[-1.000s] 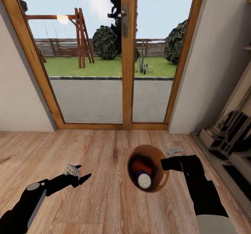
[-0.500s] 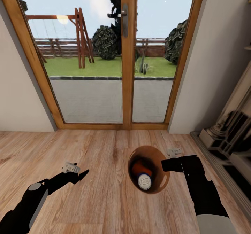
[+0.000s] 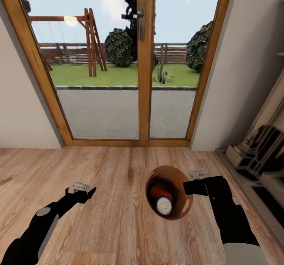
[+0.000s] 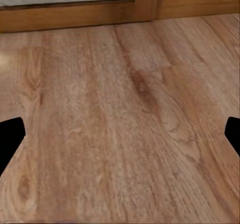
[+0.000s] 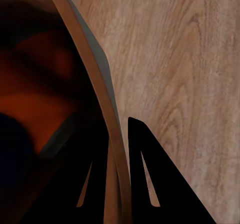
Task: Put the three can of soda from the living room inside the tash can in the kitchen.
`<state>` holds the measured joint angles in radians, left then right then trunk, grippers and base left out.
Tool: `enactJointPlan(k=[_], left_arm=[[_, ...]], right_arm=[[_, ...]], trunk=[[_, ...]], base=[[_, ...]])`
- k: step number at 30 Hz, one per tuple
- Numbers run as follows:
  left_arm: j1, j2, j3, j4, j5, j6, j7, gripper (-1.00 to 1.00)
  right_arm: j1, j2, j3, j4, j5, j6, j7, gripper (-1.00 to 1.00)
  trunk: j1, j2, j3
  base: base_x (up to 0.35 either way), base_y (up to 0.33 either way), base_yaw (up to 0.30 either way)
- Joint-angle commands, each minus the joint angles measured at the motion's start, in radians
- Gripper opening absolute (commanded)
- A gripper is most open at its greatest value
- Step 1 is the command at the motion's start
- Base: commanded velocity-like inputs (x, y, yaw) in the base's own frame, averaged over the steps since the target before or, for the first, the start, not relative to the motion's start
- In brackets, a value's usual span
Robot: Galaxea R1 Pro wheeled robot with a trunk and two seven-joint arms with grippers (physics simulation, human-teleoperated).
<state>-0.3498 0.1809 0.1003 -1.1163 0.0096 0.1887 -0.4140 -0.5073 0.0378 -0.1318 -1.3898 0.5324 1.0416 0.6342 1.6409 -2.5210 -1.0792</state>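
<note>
The left pincer (image 3: 85,190), empty and wide, has moved away from the tash can (image 3: 179,209); the right pincer (image 3: 188,187) pinches its rim, glass doors (image 3: 144,60) beyond.

Wood floor (image 3: 118,225), glass doors (image 3: 138,68), swing set (image 3: 88,40)

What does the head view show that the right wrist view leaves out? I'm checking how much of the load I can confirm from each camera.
Head view alone: the glass doors, the left gripper held over the floor with nothing in it, and the pale top of the dark blue can beside the orange can.

Right wrist view alone: the right gripper closed on the bin's rim, one finger inside and one outside.

Both: the tash can, its brown inside, an orange shape within, and the wood floor.
</note>
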Motion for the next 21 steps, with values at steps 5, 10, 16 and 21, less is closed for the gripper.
enactJointPlan(k=[5,10,16,21], left_arm=[[0.000,-0.008,0.001,0.000,0.032,-0.001,0.117,1.00],[0.000,-0.010,0.001,0.000,0.063,-0.010,0.164,1.00],[0.000,-0.011,0.001,0.001,0.072,-0.032,0.178,1.00],[0.000,-0.012,0.001,0.000,0.075,-0.037,0.180,1.00]], right_arm=[[0.000,-0.001,0.000,0.009,-0.024,0.006,0.006,-1.00],[-0.002,-0.001,-0.031,0.052,-0.026,0.006,0.006,-1.00],[-0.009,-0.001,-0.114,0.134,-0.030,0.006,0.013,-1.00],[-0.016,0.000,-0.172,0.205,-0.032,0.006,0.017,-1.00]], trunk=[[0.002,-0.001,-0.019],[0.004,-0.003,-0.039],[0.007,-0.004,-0.062],[0.007,-0.004,-0.066]], base=[[0.000,0.000,0.000],[0.000,0.000,0.000],[0.000,0.000,0.000],[0.000,0.000,0.000]])
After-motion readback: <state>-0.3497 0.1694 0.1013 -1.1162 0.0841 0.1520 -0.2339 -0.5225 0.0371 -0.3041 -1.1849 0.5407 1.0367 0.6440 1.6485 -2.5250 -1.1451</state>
